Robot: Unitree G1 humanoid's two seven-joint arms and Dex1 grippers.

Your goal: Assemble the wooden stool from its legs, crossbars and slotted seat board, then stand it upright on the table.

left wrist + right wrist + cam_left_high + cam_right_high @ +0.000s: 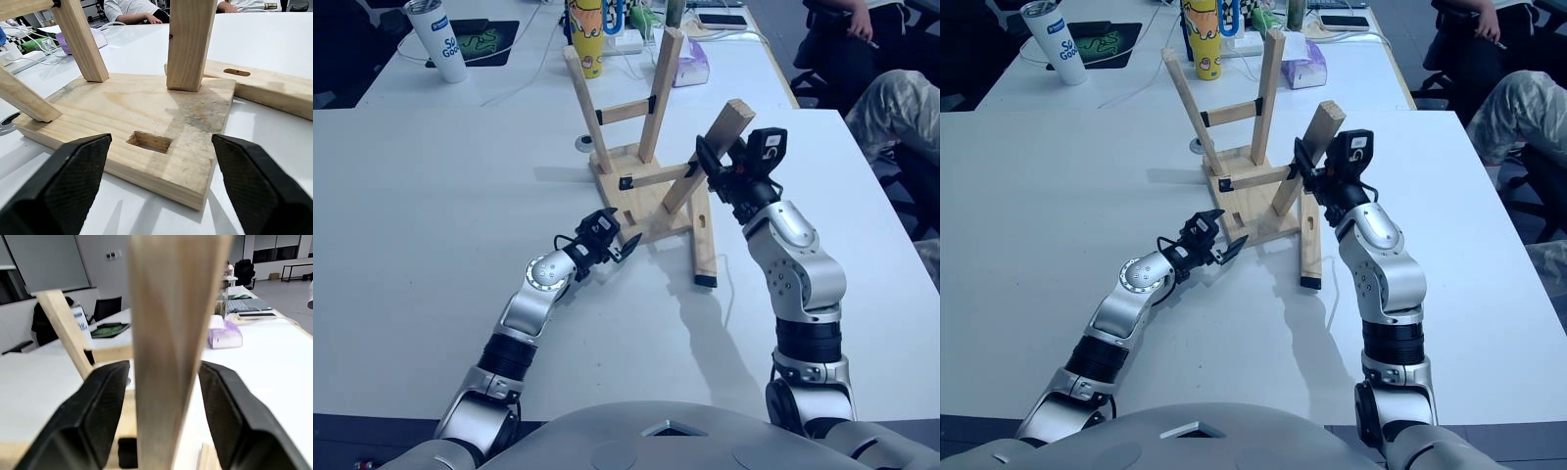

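Observation:
The stool lies upside down, its seat board (641,211) flat on the white table. Two far legs (661,93) stand up from it, joined by a crossbar (624,111). A third leg (729,122) leans over the board, with a second crossbar (656,177) sticking out from it, its other end free. My right gripper (705,162) is shut on this leaning leg (171,333) partway up. A loose leg (703,240) lies on the table right of the board. My left gripper (619,232) is open at the board's near corner, and an empty slot (149,141) sits just beyond its fingers (73,181).
A small round object (582,144) lies just left of the stool. The table behind carries a tall tumbler (435,37), a yellow cup (587,39), a purple tissue pack (693,64) and cables. The table's left half and near side are bare.

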